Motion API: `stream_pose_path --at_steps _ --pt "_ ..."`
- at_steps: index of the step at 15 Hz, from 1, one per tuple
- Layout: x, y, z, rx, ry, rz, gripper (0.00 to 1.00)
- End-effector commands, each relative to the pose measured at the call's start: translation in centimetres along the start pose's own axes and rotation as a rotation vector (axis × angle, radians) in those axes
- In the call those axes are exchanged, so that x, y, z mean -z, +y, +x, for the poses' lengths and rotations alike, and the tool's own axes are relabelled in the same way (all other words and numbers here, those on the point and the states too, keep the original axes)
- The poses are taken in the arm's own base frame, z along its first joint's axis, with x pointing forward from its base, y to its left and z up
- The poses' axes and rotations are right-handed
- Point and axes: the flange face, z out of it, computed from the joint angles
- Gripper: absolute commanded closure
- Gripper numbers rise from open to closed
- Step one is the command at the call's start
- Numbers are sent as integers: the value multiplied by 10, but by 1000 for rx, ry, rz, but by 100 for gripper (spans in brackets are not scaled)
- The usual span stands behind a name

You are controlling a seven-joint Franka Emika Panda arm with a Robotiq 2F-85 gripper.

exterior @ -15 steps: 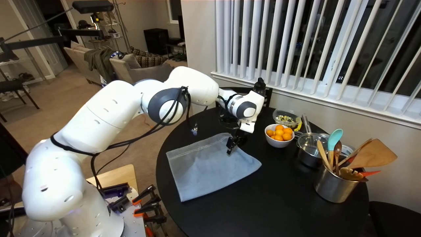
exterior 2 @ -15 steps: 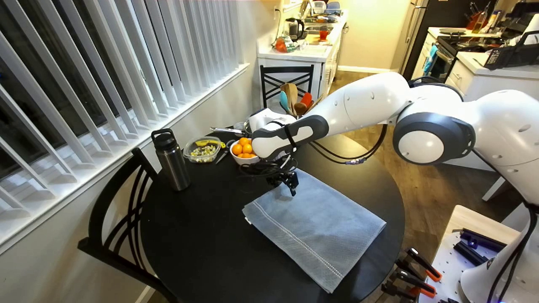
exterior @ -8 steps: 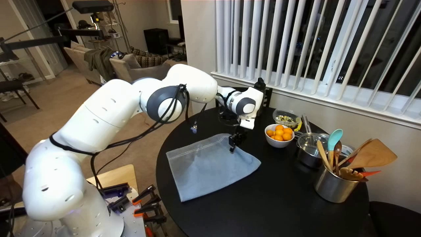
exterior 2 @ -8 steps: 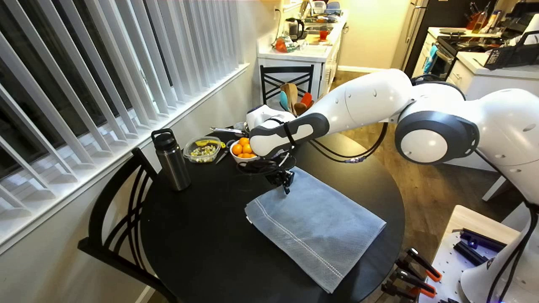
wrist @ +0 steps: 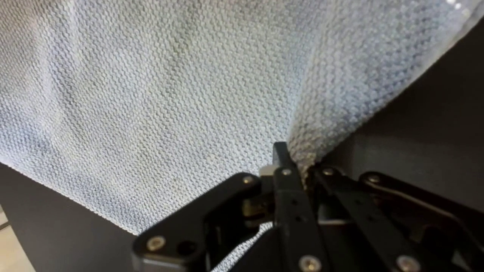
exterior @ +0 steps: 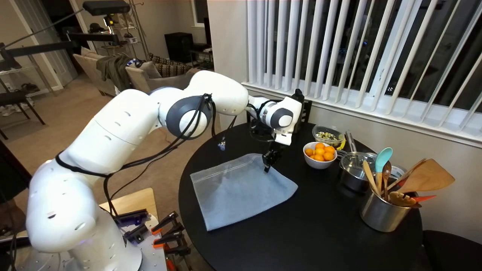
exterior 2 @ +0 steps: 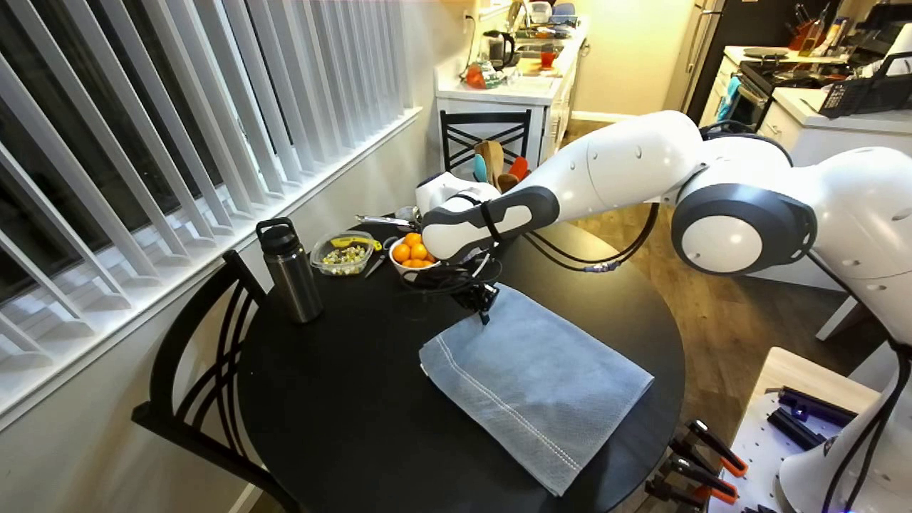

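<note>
Tool point(wrist: 302, 167) pinching an edge of blue-gray cloth point(exterior 2: 534, 363) (stitched in white), black table point(exterior 2: 342, 399) beneath, bowl point(exterior: 318, 164) of oranges point(exterior: 320, 151) nearby

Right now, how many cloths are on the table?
1: the pale blue cloth, lying on the black table with an edge pinched in the tool; others could be hidden underneath.

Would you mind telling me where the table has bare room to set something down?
The table looks bare between the cloth and the utensil pot, and between the cloth and the bottle. It is crowded where the container, fruit bowl and pan cluster, and at the claw, which pinches the cloth.
</note>
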Motion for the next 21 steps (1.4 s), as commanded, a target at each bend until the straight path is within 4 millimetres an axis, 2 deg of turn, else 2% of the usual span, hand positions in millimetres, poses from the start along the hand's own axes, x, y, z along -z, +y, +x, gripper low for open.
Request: stream_pose_path --at_steps 1,3,6,12,16,17,21 --pt "18 5 16 -38 30 5 98" --pt "30 2 26 -49 42 38 98" --pt "53 -1 27 -60 59 90 98" --pt "80 6 15 -48 72 141 98" --pt "89 26 4 -17 85 93 98" --pt "87 35 12 -7 80 80 98" --pt "88 63 15 -19 94 55 98"
